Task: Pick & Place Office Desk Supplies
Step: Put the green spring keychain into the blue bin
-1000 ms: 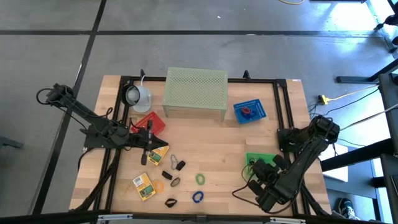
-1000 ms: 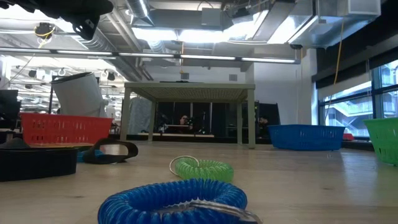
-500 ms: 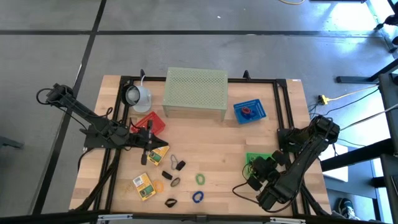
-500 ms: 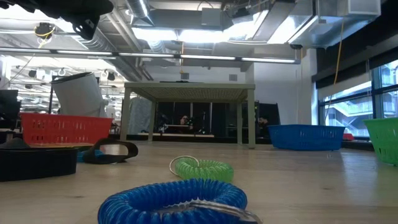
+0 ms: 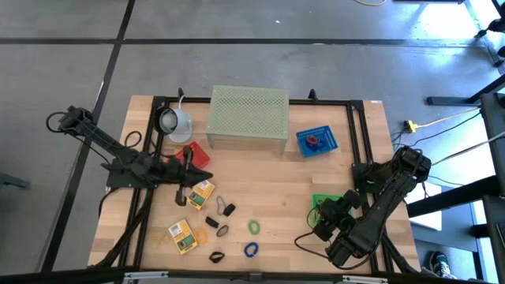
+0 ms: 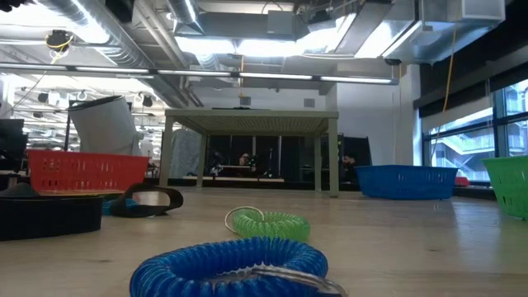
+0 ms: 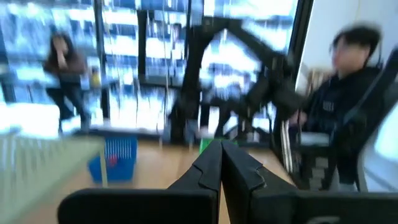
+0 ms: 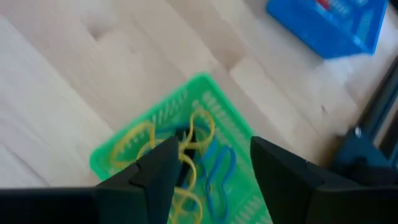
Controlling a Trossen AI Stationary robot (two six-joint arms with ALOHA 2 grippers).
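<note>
The office desk supplies lie loose on the wooden table's near half: two yellow packets (image 5: 202,192) (image 5: 182,234), black clips (image 5: 229,210), a green loop (image 5: 254,227) and a blue loop (image 5: 251,249). My left gripper (image 5: 188,167) hangs shut and holds nothing beside the red basket (image 5: 194,153); its fingers (image 7: 221,163) point level across the table. My right gripper (image 8: 214,168) is open above the green basket (image 8: 186,118), which holds yellow and blue bands. Its fingers stand apart over the basket and touch nothing.
A pale green perforated stand (image 5: 248,117) fills the far middle. A blue basket (image 5: 317,140) sits to its right and a white cup-like object (image 5: 175,122) to its left. People sit beyond the table in the left wrist view. Black frame rails run along the table's edges.
My right gripper has opened above the green basket while staying in place. My left gripper has turned only slightly and points level, rising a little, and has stayed shut.
</note>
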